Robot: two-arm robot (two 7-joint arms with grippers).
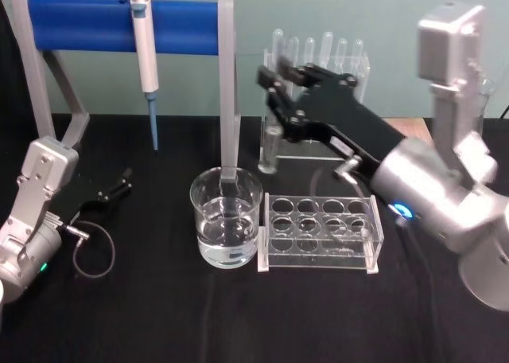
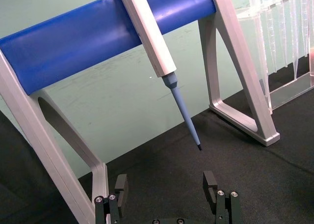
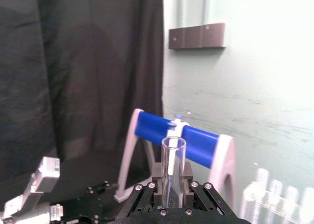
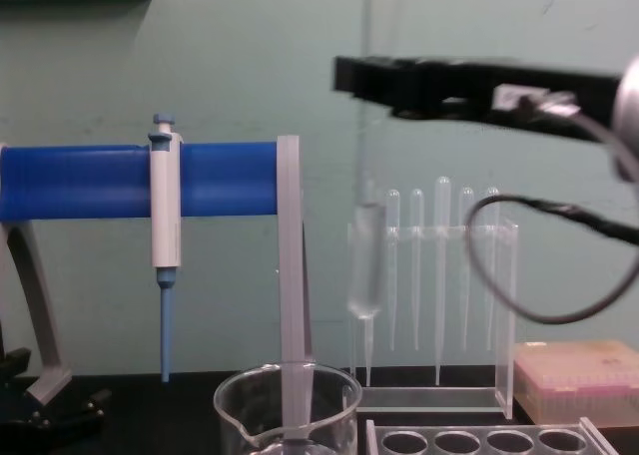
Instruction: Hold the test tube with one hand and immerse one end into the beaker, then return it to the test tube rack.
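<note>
Black cloth covers our table (image 1: 159, 315) before a pale green wall. Our left gripper (image 2: 167, 189) rests parted near the blue pipettor stand (image 1: 119, 25). Mid-table sits the beaker (image 1: 227, 228), part full. Our right gripper (image 4: 369, 81) clamps the test tube (image 4: 365, 245), clear, upright, round-bottomed, aloft near the beaker's right edge.

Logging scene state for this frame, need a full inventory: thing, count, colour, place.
test tube: 1, clear, upright in right hand, hanging above the table near the beaker's right edge
beaker: 1, clear, liquid inside, table centre
tube rack: 1, clear, right of beaker
pipettor: 1, white-blue, hanging on stand
stand: 1, blue bar, grey legs, back left
pipettes: several, clear, back rack
pink box: 1, far right
left hand: open, low at left
right hand: black, raised, shut on tube
</note>
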